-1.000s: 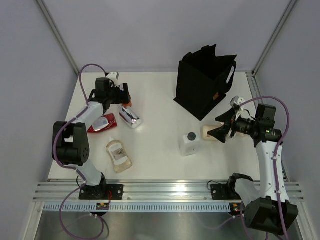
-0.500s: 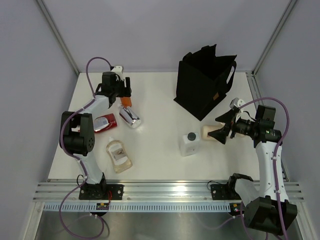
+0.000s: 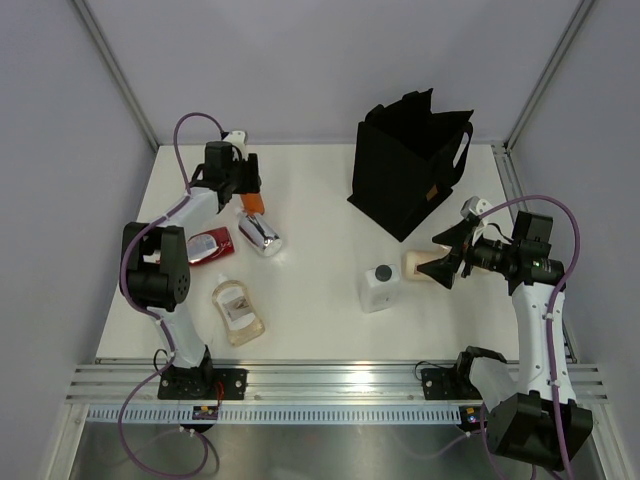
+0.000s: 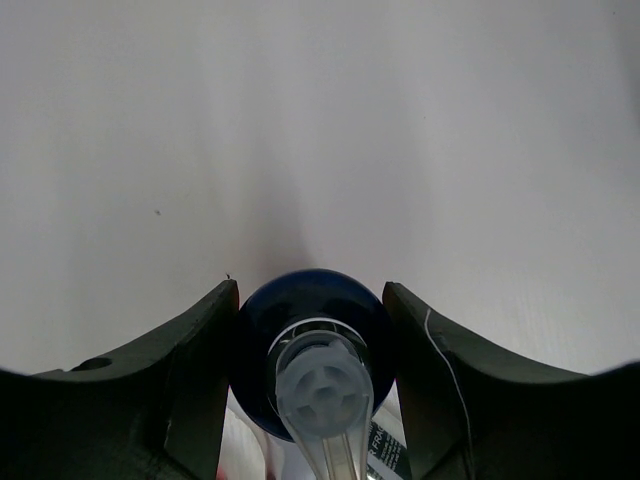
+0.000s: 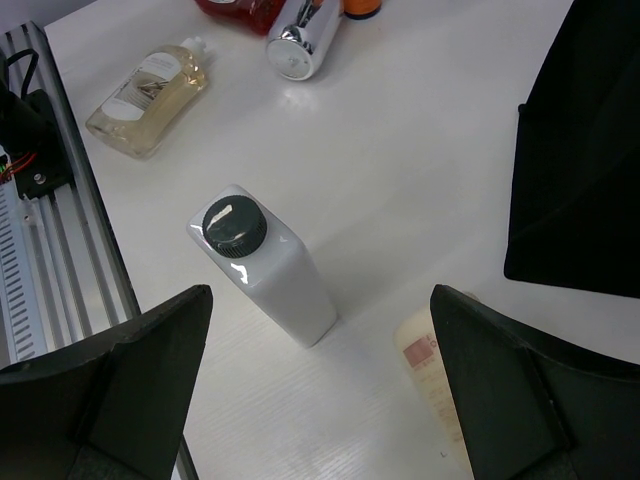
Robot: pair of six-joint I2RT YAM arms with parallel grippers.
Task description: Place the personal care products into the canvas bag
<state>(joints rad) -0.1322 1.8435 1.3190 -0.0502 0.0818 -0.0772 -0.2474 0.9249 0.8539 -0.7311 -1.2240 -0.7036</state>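
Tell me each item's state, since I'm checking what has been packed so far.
canvas bag: standing upright
small orange bottle: gripped between the left fingers
left gripper: closed on small orange bottle
silver cylinder: lying on its side
red tube: lying flat
clear bottle: lying flat
white bottle: standing, cap on
beige bottle: lying down, unheld
right gripper: open, empty

Top camera overlooks the table [image 3: 320, 200]; 2 wrist cameras sit close.
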